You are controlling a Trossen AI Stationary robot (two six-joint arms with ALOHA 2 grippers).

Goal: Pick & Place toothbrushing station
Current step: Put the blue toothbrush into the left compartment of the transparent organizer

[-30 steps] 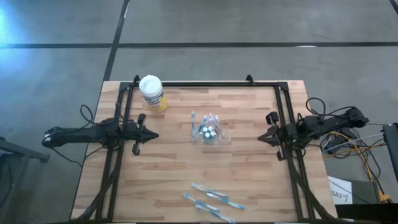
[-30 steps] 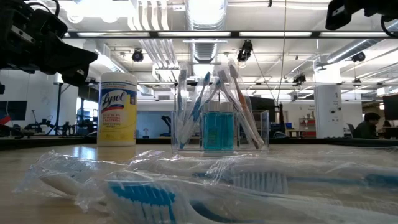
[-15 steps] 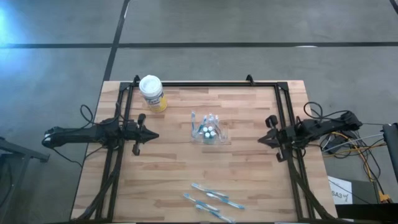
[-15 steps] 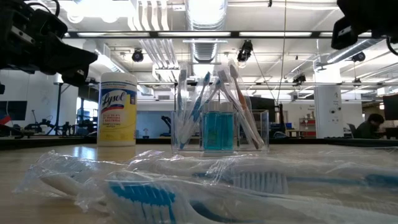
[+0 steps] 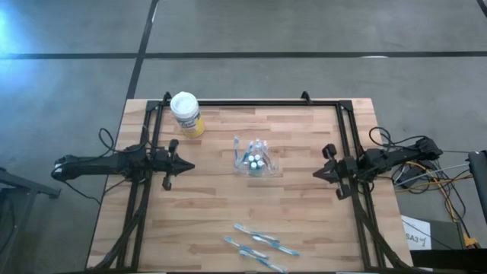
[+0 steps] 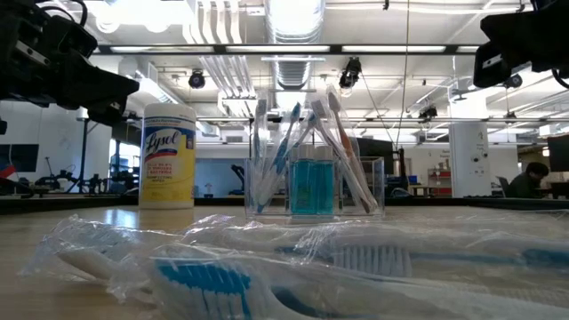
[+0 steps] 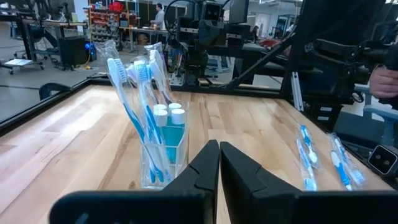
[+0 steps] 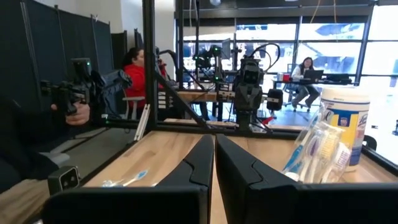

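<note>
Left gripper (image 5: pixel 186 166): fingers closed together, empty, at the table's 9 o'clock side.
Right gripper (image 5: pixel 316 174): fingers pressed together, holding nothing, at 3 o'clock.
Holder (image 5: pixel 256 161): clear, at table centre, upright brushes and white-capped tubes inside.
Wrapped brushes (image 5: pixel 259 246): lying at 6 o'clock, well apart from holder.
Canister (image 5: pixel 186 113): at 11 o'clock.

Pale, matt wood-plank table (image 5: pixel 304 221); clear glossy plastic holder (image 7: pixel 163 163); crinkly transparent wrappers on toothbrushes (image 6: pixel 267 258); yellow-labelled plastic canister (image 6: pixel 168 156) with white lid.
</note>
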